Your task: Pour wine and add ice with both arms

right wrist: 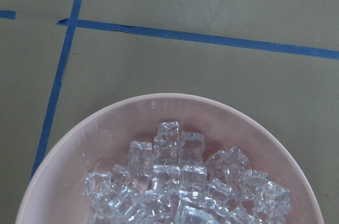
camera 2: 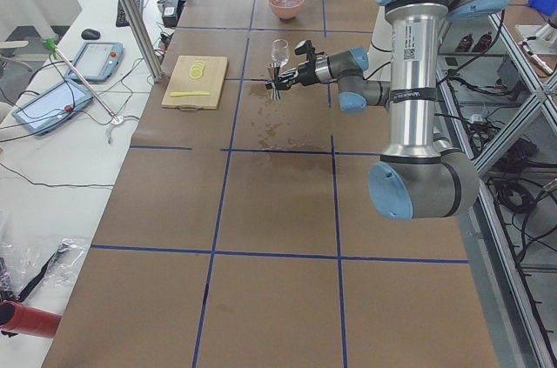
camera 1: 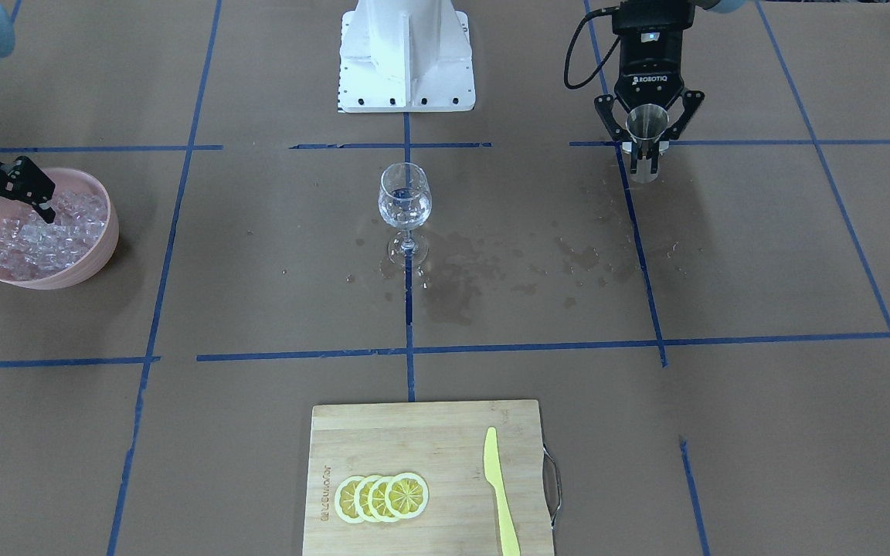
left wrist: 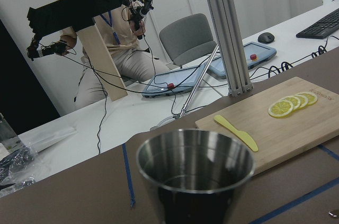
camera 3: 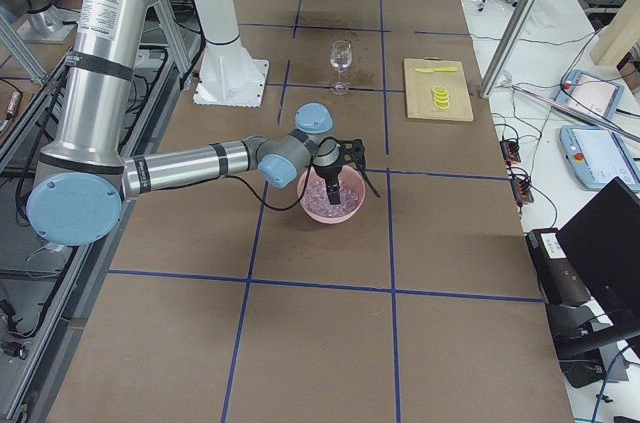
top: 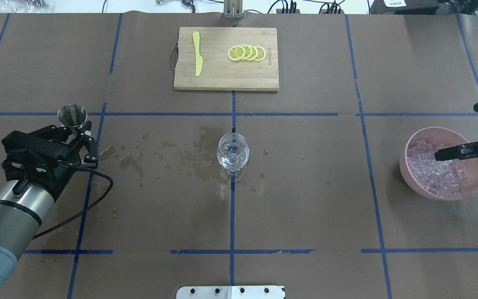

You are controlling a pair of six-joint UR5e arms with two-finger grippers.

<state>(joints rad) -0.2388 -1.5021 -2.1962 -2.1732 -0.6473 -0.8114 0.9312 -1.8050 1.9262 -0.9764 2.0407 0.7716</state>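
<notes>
As ice (right wrist: 180,181) fills the bowl (right wrist: 106,123), the right tool (camera 1: 11,218) hangs above.

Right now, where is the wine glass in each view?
Front-facing: wine glass centre, above the cutting board.
Overhead: glass centre, below the board.
Exterior left: glass top centre, right of the board.
Exterior right: glass top centre, left of the board.
Left wrist: absent.
Right wrist: absent.
Shared landmark: the cutting board.

front cam faces robot base (camera 1: 406,62), steeply down on desk (camera 1: 762,255) | overhead behind it, looking forward | two side cams sight along desk from its ends | left wrist close behind steel jigger (left wrist: 196,173) | right wrist tight above pink ice bowl (right wrist: 114,128) | exteriors all share wine glass (camera 1: 404,197)
</notes>
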